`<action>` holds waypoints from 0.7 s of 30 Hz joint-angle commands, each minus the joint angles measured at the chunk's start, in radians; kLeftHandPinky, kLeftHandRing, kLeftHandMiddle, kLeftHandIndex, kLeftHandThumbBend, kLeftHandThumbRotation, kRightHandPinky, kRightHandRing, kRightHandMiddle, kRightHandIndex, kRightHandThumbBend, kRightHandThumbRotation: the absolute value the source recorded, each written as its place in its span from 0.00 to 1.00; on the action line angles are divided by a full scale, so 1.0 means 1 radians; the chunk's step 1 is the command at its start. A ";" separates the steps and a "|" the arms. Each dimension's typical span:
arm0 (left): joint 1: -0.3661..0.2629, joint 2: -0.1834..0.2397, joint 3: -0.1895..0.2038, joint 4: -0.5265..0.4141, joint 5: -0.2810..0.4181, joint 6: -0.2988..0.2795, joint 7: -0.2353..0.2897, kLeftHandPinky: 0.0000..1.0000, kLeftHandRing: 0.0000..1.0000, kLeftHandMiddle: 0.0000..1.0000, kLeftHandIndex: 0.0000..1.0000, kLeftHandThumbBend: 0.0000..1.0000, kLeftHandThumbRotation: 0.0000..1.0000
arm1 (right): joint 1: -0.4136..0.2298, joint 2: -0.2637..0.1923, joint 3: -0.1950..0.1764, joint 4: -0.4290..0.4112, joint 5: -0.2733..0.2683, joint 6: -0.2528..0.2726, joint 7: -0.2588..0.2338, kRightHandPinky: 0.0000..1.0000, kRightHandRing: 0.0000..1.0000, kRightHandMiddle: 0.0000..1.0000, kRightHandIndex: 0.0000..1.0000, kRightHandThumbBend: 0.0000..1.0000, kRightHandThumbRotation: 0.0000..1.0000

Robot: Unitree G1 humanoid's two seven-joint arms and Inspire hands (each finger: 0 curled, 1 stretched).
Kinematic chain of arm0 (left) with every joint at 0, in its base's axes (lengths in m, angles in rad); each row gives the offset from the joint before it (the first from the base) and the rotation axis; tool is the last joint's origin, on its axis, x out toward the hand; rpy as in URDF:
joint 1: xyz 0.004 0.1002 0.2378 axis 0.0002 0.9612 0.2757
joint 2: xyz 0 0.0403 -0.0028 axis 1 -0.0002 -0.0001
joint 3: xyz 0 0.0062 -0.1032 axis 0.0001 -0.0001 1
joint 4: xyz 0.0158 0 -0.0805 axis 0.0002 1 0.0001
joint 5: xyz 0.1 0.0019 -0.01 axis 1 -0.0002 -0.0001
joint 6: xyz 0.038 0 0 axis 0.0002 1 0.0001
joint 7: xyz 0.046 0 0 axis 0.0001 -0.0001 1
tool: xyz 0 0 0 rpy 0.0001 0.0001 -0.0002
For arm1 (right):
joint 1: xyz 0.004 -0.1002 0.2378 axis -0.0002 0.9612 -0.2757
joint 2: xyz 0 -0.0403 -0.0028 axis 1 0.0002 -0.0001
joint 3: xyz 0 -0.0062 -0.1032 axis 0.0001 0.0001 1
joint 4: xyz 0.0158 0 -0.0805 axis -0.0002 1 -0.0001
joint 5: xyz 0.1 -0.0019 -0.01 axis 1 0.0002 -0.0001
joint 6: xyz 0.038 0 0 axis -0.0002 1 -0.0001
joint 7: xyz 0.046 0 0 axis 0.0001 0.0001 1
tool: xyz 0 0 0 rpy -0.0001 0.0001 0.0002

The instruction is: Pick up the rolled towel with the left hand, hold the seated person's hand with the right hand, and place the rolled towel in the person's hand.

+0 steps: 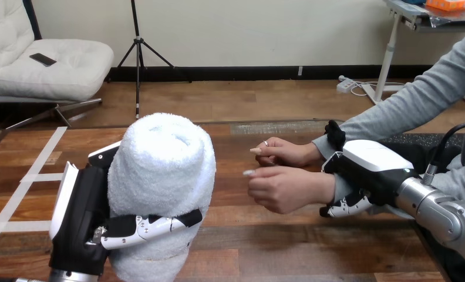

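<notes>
A white rolled towel stands upright at the lower left, lifted close to the camera. My left hand is shut on it, with its fingers wrapped across the towel's front. At the right, my right hand grips the person's wrist, its thumb above and its fingers curled under the grey sleeve. The person's nearer hand lies loosely curled and sticks out to the left of my right hand. Their other hand rests just behind it.
The wooden table spreads under both arms. Strips of white tape mark its left part. The person's grey-sleeved arm comes in from the upper right.
</notes>
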 commanded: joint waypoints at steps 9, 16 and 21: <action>-0.050 0.000 0.019 -0.022 0.009 -0.036 0.010 0.23 0.28 0.35 0.37 0.65 0.00 | -0.058 0.000 -0.022 0.007 0.033 -0.033 -0.018 0.24 0.29 0.35 0.36 0.54 0.18; -0.046 -0.001 0.017 -0.027 -0.008 -0.019 0.004 0.23 0.28 0.35 0.37 0.66 0.00 | -0.059 0.002 -0.021 0.016 0.041 -0.040 -0.018 0.24 0.28 0.34 0.35 0.53 0.16; -0.047 0.000 0.018 -0.025 -0.004 -0.024 0.004 0.23 0.29 0.35 0.37 0.66 0.00 | -0.059 0.003 -0.019 0.017 0.043 -0.035 -0.019 0.23 0.28 0.34 0.34 0.52 0.16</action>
